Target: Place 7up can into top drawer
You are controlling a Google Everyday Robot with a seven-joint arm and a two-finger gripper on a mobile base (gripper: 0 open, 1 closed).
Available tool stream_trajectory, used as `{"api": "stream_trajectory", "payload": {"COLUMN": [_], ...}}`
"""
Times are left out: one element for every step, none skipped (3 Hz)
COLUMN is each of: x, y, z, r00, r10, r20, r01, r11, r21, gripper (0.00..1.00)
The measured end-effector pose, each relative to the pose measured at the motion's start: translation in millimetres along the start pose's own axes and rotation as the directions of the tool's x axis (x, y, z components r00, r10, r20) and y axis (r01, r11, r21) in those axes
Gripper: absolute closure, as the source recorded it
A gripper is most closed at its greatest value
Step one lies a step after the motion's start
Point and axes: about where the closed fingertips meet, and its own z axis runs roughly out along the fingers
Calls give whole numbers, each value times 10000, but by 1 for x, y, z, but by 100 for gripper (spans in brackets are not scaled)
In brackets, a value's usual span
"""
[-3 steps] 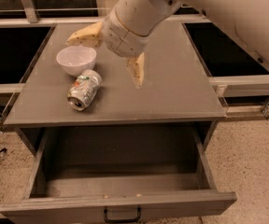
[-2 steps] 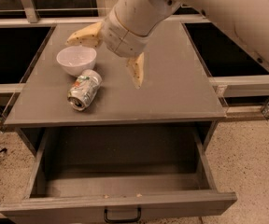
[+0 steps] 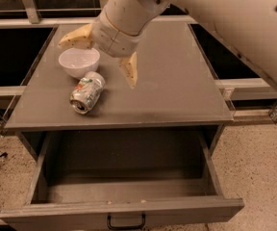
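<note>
The 7up can [image 3: 86,94] lies on its side on the grey tabletop [image 3: 172,88], just in front of the white bowl, its open end toward the front edge. My gripper [image 3: 102,54] hangs open above the table, over the bowl and the can. One yellowish finger [image 3: 76,37] points left beyond the bowl. The other finger [image 3: 130,70] points down just to the right of the can, apart from it. Nothing is held. Below the table, the top drawer [image 3: 121,211] is pulled fully out and holds nothing, its dark handle [image 3: 126,223] at the front.
A white bowl [image 3: 79,62] stands on the table's left side, touching or nearly touching the can. My thick white arm [image 3: 225,18] crosses the top right. Dark side compartments flank the table. Speckled floor lies to the right, with cables at the lower left.
The gripper has shifted slightly left and nearer to the can. The can, the bowl and the drawer have not moved.
</note>
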Motion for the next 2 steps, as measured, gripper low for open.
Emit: {"api": "stream_trajectory", "payload": {"x": [7, 15], "y": [-9, -11], "z": [15, 31], "r00": [9994, 9987], "r10": [-264, -412], "r20": [208, 303], "r01": [264, 410], "r11": [9997, 9991], "r21": [-1, 97], "gripper": [0, 0]}}
